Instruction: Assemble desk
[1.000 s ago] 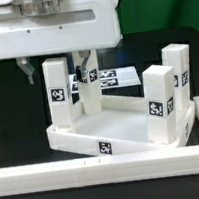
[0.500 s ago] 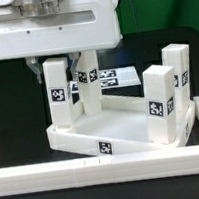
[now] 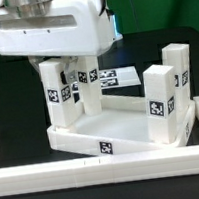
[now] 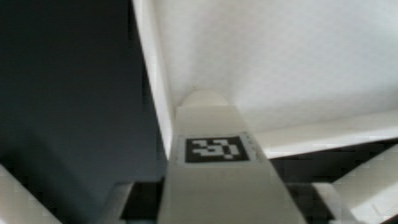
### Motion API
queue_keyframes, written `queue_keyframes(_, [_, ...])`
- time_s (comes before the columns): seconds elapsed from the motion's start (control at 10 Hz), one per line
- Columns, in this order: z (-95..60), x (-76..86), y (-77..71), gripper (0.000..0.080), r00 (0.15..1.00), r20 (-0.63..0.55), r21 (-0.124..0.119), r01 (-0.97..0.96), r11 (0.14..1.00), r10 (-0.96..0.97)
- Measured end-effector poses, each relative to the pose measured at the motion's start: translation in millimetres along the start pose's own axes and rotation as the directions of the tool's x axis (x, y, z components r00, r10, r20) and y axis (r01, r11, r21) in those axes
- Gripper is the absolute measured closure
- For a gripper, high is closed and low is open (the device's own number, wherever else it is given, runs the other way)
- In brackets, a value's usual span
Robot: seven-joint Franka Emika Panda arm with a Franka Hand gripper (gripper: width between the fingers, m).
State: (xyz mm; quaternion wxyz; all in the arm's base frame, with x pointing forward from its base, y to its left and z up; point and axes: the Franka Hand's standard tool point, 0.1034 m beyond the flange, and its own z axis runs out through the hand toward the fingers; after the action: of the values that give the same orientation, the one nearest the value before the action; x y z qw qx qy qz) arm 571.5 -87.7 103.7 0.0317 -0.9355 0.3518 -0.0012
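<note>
End effector [image 3: 60, 64]: it hangs low over the desk's front corner on the exterior view's left, its fingers straddling the top of the leg there; in the wrist view that leg's tagged top lies between the two dark fingertips. Whether the pads press the leg I cannot tell.
Change in the arm: against the frame one second ago, the big white housing [image 3: 48, 28] now sits tilted, higher on the exterior view's left; before, it was level.
Gripped-side leg [image 3: 58, 90]: upright in its corner socket, tag facing the camera, in the same place as before.
Desk tabletop [image 3: 107, 135]: lies rim up on the black table [image 3: 12, 103], a small tag on its front wall; unmoved.
Other legs: one stands behind the first, near the end effector [image 3: 85, 79]; two stand at the exterior view's right, front [image 3: 160, 102] and rear [image 3: 177, 70], all upright and unchanged.
Marker board [image 3: 120, 79]: flat on the table behind the desk, partly hidden by the legs.
Border rail [image 3: 106, 167]: long white bar across the front of the table, apart from the desk.
</note>
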Motion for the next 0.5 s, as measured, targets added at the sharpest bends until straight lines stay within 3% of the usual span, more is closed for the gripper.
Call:
queue_keyframes(0.2, [0.5, 0.7, -0.3, 0.0509, 0.982, 0.009, 0.019, -0.187, 0.982, 0.187])
queue_keyframes(0.5, [0.8, 3.7, -2.3, 0.0509, 0.899, 0.023, 0.012, -0.437, 0.899, 0.437])
